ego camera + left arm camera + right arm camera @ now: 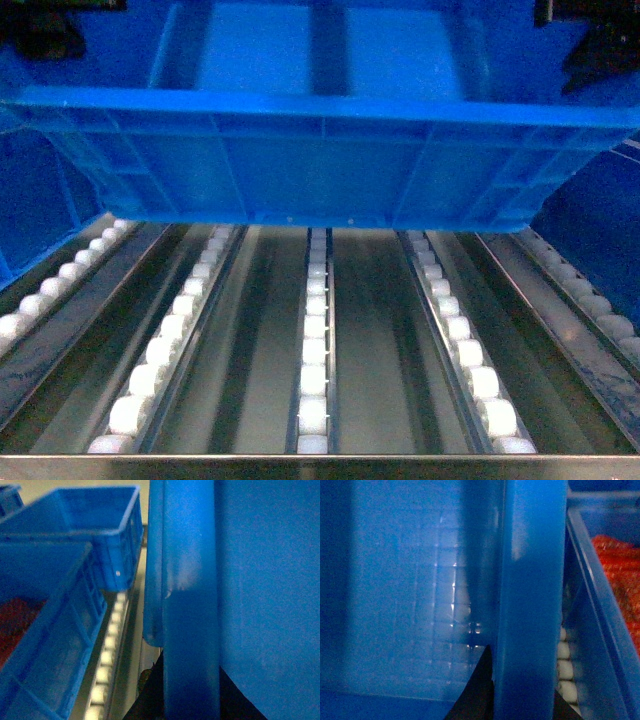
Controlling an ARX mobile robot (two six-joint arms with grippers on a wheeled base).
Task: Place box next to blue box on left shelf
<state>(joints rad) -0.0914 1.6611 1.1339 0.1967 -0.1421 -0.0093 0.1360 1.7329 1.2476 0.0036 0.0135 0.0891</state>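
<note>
Left gripper (192, 707): dark fingers straddle the thick rim of the box (320, 150), one on each side of the wall, clamped on it. Right gripper (520, 705): same story on the opposite rim, one dark finger inside the wall, one outside, closed on the plastic. In the head view both grippers are just dark shapes at the top corners, left (50, 30) and right (595, 40). Box is held between the two arms, open top up, near wall facing the head camera, ribbed, base edge above the rollers (314, 352) of the shelf ahead; can't tell whether the base touches the tracks. Steel lanes with white roller strips run lengthwise under it. Left side: two more blue crates sit on the shelf, near one (50, 630) just beside the held box, a second (95, 535) behind it. Right side: another blue crate (600, 630) close alongside, red contents (620, 575) inside.
</note>
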